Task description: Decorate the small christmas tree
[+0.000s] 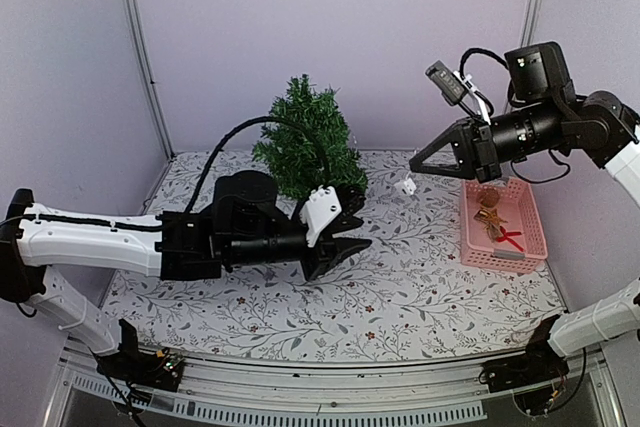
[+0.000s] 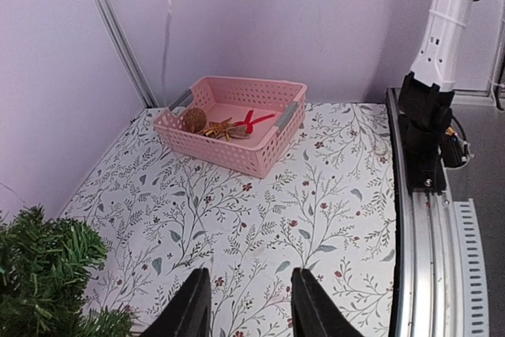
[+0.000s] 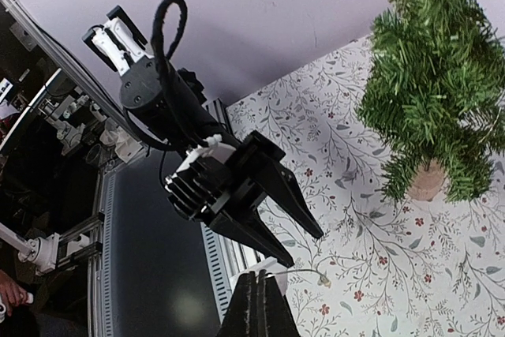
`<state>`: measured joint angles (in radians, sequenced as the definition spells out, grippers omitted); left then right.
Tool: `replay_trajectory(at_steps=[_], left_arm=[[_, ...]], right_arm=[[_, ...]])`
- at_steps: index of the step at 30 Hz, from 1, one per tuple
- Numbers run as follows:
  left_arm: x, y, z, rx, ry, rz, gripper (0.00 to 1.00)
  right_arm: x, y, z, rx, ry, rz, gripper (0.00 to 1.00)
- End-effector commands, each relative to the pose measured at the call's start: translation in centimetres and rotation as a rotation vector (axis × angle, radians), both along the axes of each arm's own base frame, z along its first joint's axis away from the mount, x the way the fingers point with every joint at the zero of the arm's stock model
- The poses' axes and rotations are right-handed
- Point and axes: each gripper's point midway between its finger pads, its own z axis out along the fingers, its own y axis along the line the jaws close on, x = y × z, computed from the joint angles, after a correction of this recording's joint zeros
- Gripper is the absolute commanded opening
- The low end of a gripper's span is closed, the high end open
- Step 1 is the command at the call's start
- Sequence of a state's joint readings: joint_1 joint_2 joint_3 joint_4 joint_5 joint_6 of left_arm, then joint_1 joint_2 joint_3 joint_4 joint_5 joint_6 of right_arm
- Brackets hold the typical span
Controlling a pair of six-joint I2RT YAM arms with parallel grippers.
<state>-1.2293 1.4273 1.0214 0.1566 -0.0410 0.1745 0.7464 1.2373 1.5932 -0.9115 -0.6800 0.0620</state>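
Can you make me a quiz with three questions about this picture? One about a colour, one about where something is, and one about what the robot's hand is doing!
1. What colour is the basket? A blue; B pink; C green.
2. Where does the tree stand? A inside the basket; B at the back of the table; C at the near edge.
3. How is the left hand? A open and empty; B shut on the tree; C shut on the basket.

Answers:
1 B, its walls are pink.
2 B, in the top view it stands at the far side.
3 A, bare table shows between its fingers.
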Motion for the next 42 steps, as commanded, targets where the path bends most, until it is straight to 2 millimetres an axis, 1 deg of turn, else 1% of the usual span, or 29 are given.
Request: replay_trajectory(at_steps=[1,3,5,8,11,14,16,19,24,26,28,30,33,37,42], left_arm=[[0.1,-1.1,2.6,-0.069,-0.045,-0.027,0.37],[0.5,-1.2,3.2,-0.077,-0.060,-0.010,0.38],[1.1,-1.2,3.7,-0.085,-0.075,0.022,0.38],[2.1,-0.8,4.6,-0.110,-0.096,0.086,0.38],[3.1,-0.3,5.3,-0.139,-0.100,0.122,0.42],[3.9,-0.8,5.2,-0.145,-0.092,0.121,0.46],[3.9,-1.5,5.3,-0.156,-0.085,0.096,0.47],[4.3,-2.2,5.4,-0.170,-0.079,0.089,0.47],[4.8,-3.1,6.3,-0.208,-0.073,0.082,0.47],[4.9,-3.4,6.3,-0.216,-0.066,0.082,0.45],[5.0,-3.5,6.4,-0.224,-0.060,0.083,0.40],[5.0,-3.6,6.8,-0.241,-0.058,0.087,0.38],[5.3,-3.9,6.9,-0.243,-0.062,0.093,0.37],[5.6,-4.3,6.8,-0.239,-0.064,0.092,0.34],[6.3,-4.6,6.2,-0.231,-0.048,0.100,0.34]], right_arm=[[-0.4,0.6,2.6,0.038,-0.059,0.051,0.00],[-0.6,0.8,3.5,0.058,-0.074,0.065,0.00],[-0.5,1.0,4.0,0.065,-0.087,0.070,0.00],[-0.5,1.2,4.6,0.074,-0.099,0.077,0.00],[-0.7,1.4,5.1,0.085,-0.108,0.085,0.00],[-0.7,1.6,6.0,0.101,-0.123,0.091,0.00],[-0.7,1.7,6.7,0.115,-0.136,0.095,0.00],[-0.8,1.7,7.7,0.132,-0.151,0.102,0.00],[-1.1,1.8,8.8,0.157,-0.169,0.108,0.00],[-1.2,1.8,9.2,0.166,-0.175,0.109,0.00],[-1.3,1.7,9.6,0.173,-0.180,0.107,0.00],[-1.4,1.6,9.9,0.181,-0.186,0.108,0.00],[-1.6,1.6,10.3,0.192,-0.191,0.111,0.00],[-1.7,1.4,10.7,0.199,-0.204,0.109,0.00],[-1.7,1.4,11.5,0.210,-0.222,0.110,0.00]])
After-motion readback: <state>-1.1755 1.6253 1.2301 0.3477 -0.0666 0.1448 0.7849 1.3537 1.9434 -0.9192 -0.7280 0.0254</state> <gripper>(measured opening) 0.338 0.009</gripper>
